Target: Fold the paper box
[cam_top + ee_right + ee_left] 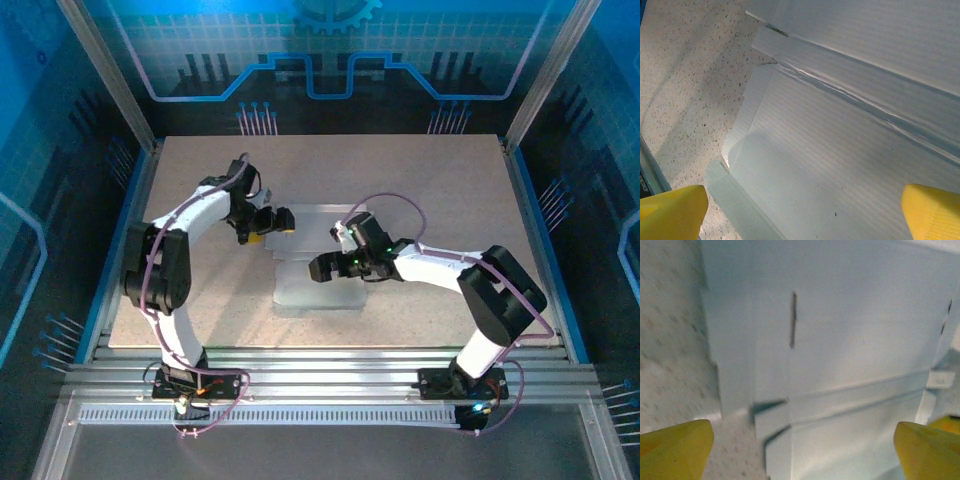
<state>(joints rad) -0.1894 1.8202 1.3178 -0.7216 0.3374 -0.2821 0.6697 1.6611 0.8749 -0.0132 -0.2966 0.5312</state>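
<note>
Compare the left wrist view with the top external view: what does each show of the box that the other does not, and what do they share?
Left wrist: close detail of the box, with a dark slit cut in one panel and raised crease lines. Top external: the box's whole flat outline, with the left arm and right arm reaching over it. Shared: the box lying flat on the speckled table.

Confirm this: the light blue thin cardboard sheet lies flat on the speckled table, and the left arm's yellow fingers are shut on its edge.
Not quite. The light blue thin cardboard sheet does lie flat on the speckled table, but the left arm's yellow fingers are open, spread wide above it, not shut on its edge. The left wrist view shows this.
</note>
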